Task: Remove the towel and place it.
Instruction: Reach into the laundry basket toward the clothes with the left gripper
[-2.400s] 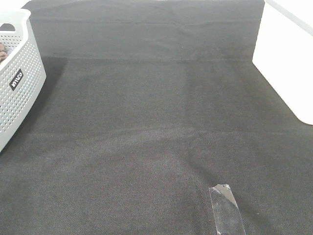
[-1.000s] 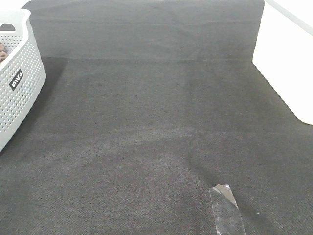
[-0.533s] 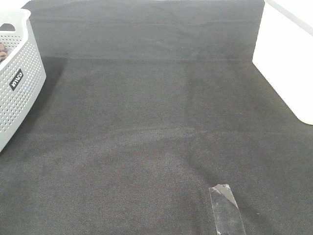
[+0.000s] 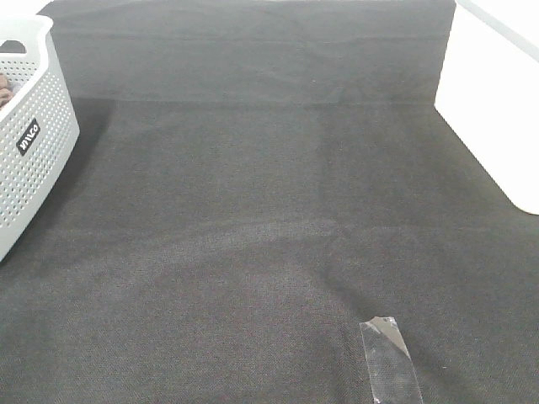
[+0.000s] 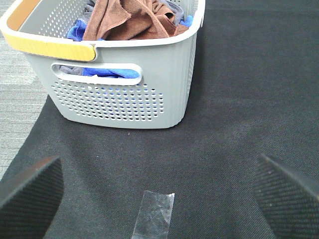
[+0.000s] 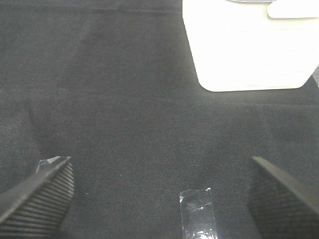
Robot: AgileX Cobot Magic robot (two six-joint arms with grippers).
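The brown plush towel (image 5: 130, 19) lies crumpled on top of blue cloths inside the grey perforated basket (image 5: 124, 94). In the exterior high view only a sliver of brown towel (image 4: 4, 87) shows inside the basket (image 4: 29, 160) at the far left edge. My left gripper (image 5: 159, 199) is open and empty, its fingertips (image 5: 30, 191) wide apart, high over the black mat a short way in front of the basket. My right gripper (image 6: 159, 196) is open and empty over bare mat, with wide-spread fingertips (image 6: 42, 194). Neither gripper shows in the exterior high view.
A black mat (image 4: 269, 210) covers the table. A white box (image 4: 497, 109) stands at the right edge; it also shows in the right wrist view (image 6: 249, 45). Strips of clear tape lie on the mat (image 4: 389, 362), (image 5: 154, 214), (image 6: 198, 214). The basket has an orange handle (image 5: 45, 42).
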